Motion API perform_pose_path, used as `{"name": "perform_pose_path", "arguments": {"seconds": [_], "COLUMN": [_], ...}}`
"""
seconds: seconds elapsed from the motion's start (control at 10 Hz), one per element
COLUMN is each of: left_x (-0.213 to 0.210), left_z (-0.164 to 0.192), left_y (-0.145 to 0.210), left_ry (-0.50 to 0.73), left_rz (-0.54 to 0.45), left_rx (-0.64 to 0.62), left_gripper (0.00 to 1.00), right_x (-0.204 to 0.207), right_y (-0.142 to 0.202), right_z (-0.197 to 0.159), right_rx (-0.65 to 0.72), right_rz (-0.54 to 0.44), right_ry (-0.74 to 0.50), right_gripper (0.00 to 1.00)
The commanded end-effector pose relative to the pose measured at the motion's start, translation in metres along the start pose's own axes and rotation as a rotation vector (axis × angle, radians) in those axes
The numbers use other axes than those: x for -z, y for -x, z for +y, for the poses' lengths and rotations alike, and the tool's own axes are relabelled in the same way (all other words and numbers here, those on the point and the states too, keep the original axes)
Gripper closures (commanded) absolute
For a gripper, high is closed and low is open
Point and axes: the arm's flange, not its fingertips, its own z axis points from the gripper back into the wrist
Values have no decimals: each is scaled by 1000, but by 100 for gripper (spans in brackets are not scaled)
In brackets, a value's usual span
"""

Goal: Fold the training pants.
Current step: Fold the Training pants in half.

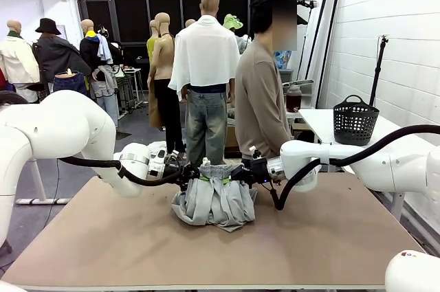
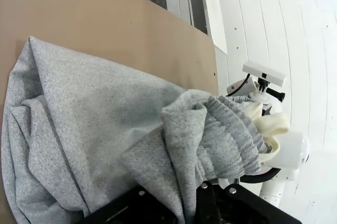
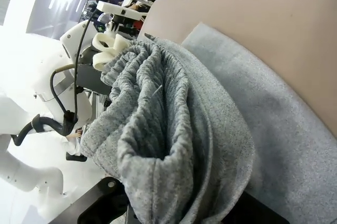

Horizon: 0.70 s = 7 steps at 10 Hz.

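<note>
Brown counter point(image 1: 330, 237) underneath. Grey training pants point(image 1: 213, 203) lifted at mid-counter, lower folds bunched on the surface. Left gripper point(image 1: 187, 175) and right gripper point(image 1: 242, 174) each clamped on the waistband, seemingly at opposite ends.

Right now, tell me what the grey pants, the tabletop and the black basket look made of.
Light grey heathered training pants: soft knit jersey, matte, speckled weave with a ribbed gathered waistband. Flat brown tabletop: smooth, matte board, probably fibreboard or laminate. Black mesh basket: likely rigid plastic, perforated walls, arched handle.
</note>
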Motion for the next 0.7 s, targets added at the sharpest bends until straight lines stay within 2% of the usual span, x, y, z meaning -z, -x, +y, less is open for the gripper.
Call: {"name": "perform_pose_path", "arguments": {"seconds": [0.0, 0.1, 0.4, 0.6], "left_x": [-18, -18, -25, -29], "left_z": [7, 6, 4, 4], "left_y": [-24, -23, -18, -16], "left_ry": [-43, -37, -29, -31], "left_rz": [-32, -29, -38, -49], "left_rx": [-27, -27, -29, -37], "left_gripper": [100, 100, 41, 2], "right_x": [21, 21, 14, 5], "right_y": [-20, -20, -21, -21], "right_z": [-9, -9, -5, -4], "right_rx": [27, 34, 58, 69], "right_rz": [44, 47, 43, 44], "right_ry": [68, 67, 74, 85], "right_gripper": [100, 90, 32, 0]}}
